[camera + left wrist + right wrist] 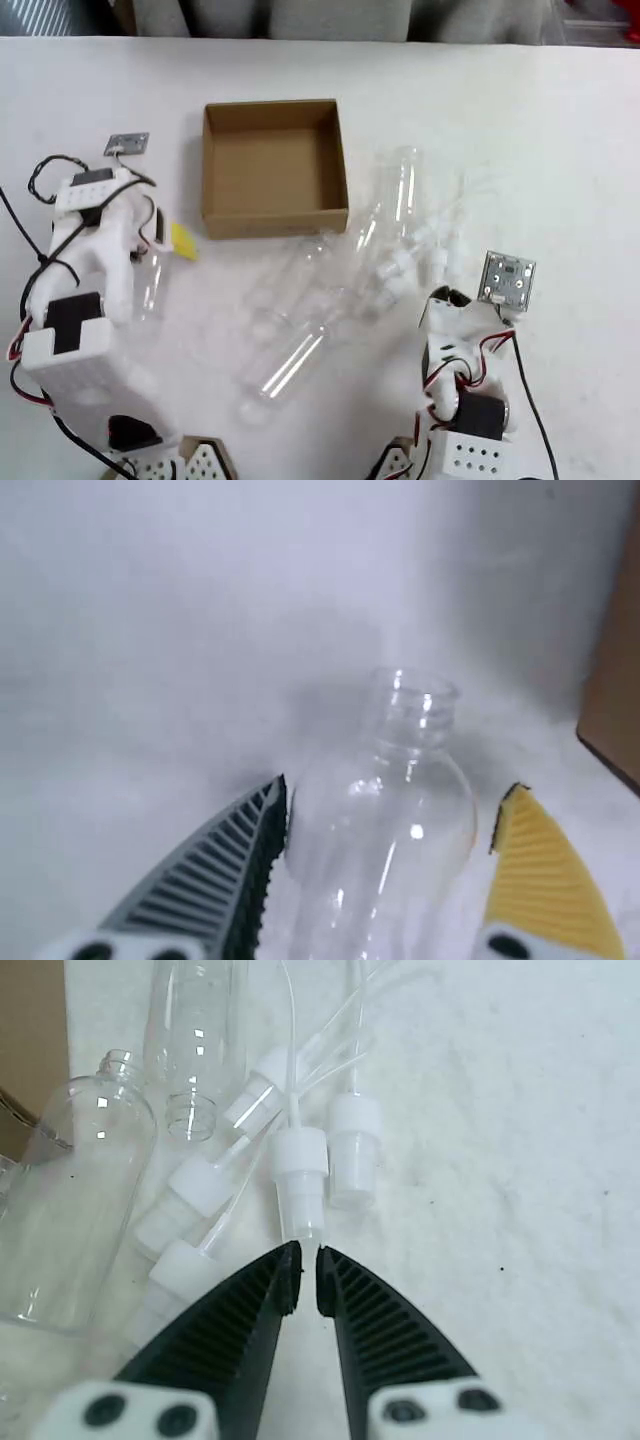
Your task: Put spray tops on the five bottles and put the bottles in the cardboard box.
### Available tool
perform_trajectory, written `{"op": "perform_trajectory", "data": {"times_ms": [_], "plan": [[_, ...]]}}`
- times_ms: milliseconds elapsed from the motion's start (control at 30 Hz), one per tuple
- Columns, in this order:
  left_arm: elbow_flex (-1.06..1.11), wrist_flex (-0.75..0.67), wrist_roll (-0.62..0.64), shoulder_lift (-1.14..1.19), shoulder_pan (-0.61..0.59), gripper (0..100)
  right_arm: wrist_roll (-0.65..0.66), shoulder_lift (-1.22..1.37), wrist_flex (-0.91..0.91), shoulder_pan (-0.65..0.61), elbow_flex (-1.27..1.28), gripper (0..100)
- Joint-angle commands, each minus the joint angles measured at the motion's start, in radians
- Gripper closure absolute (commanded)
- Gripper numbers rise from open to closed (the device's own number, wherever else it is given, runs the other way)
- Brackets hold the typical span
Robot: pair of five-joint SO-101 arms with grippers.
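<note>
Between the grey finger [215,880] and the yellow finger [535,875] of my left gripper [390,795] lies a clear bottle [385,820] with a bare neck. The gripper is open, and a thin gap shows on the yellow side. The high view has this bottle [150,278] left of the cardboard box [275,220]. My right gripper [308,1265] is shut with nothing in it, just short of a white spray top [300,1175]. More spray tops [352,1145] and two topless bottles [85,1195] lie beyond. Several clear bottles [290,360] lie mid-table.
The box's brown wall [615,700] stands close beside the left gripper. Spray tops [415,255] with thin tubes cluster ahead of the right arm [460,345]. Two small grey plates [507,277] are wrist camera boards, one on each arm.
</note>
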Motion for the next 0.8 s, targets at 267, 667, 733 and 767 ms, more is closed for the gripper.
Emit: {"op": "perform_trajectory", "data": {"times_ms": [267,667,733,767], "plan": [[0.115,-0.133,0.006,-0.188,-0.021,65,0.0,-0.004,0.005,-0.001,0.008,98.1],[0.063,-0.117,-0.046,-0.127,0.013,66,0.0,-0.004,0.005,-0.001,0.008,98.1],[0.021,-0.086,-0.049,-0.088,0.013,66,0.0,-0.004,0.005,-0.001,0.008,98.1],[-0.002,-0.066,-0.055,-0.068,0.015,66,0.0,-0.004,0.005,-0.001,0.008,98.1]]}}
